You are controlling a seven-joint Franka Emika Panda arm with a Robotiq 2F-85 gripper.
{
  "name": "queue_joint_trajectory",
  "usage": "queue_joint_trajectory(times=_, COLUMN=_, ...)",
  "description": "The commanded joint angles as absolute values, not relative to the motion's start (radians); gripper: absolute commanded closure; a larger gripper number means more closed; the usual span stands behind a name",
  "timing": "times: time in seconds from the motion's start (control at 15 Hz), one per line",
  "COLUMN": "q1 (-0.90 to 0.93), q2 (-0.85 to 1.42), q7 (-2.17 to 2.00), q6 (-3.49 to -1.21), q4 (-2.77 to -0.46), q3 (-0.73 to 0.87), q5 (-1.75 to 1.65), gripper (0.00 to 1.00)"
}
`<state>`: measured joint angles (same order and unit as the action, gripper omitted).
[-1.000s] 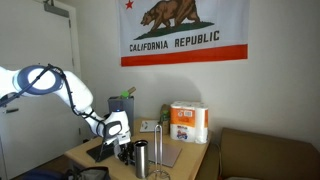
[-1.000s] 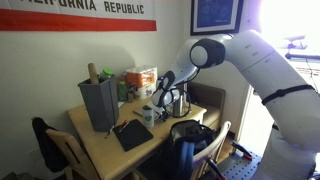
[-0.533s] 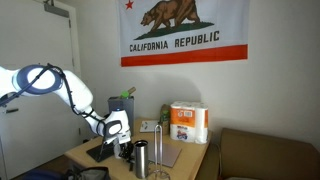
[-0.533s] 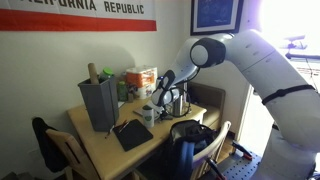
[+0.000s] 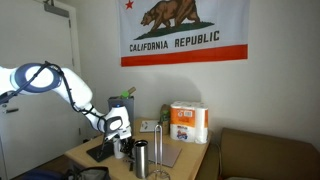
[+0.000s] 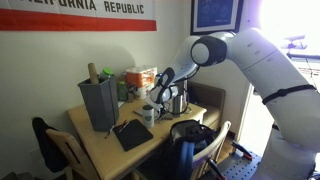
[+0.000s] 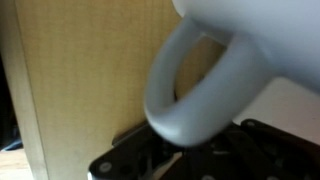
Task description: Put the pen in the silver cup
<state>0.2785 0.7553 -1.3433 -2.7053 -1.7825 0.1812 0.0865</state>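
Note:
The white cup (image 6: 148, 113) stands on the wooden table (image 6: 105, 150). It is short and pale, with a handle. In the wrist view its pale handle (image 7: 175, 110) fills the frame, blurred and very near. My gripper (image 6: 159, 97) has closed on a thin thing beside the cup, and the cup also shows in an exterior view (image 5: 120, 134). In the wrist view only dark jaw parts (image 7: 175, 160) show under the handle, nearly shut. I cannot make out the pen in any view.
A taller dark steel tumbler (image 6: 178, 100) (image 5: 141, 158) stands close to the cup. A grey bin (image 6: 100, 102) and a black notebook (image 6: 132, 133) are on the table. Paper towel rolls (image 5: 188, 122) and a wire holder (image 5: 162, 150) stand nearby. A light wooden chair (image 6: 185, 140) is at the table's edge.
My gripper has closed on a thin thing and risen slightly, so more of the cup shows in an exterior view. Nothing else has moved.

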Motion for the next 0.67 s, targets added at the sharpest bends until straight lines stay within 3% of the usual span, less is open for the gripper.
queue_joint_trajectory(times=0.0, q1=0.272, q2=0.677, q7=-1.349, q6=-2.599, q4=-1.757, q3=0.182, q5=0.068, gripper=0.97)
queue_joint_trajectory(times=0.6, q1=0.139, q2=0.528, q7=-1.254, q6=-2.577, q4=-1.685, q3=0.026, q5=0.179, gripper=0.98)
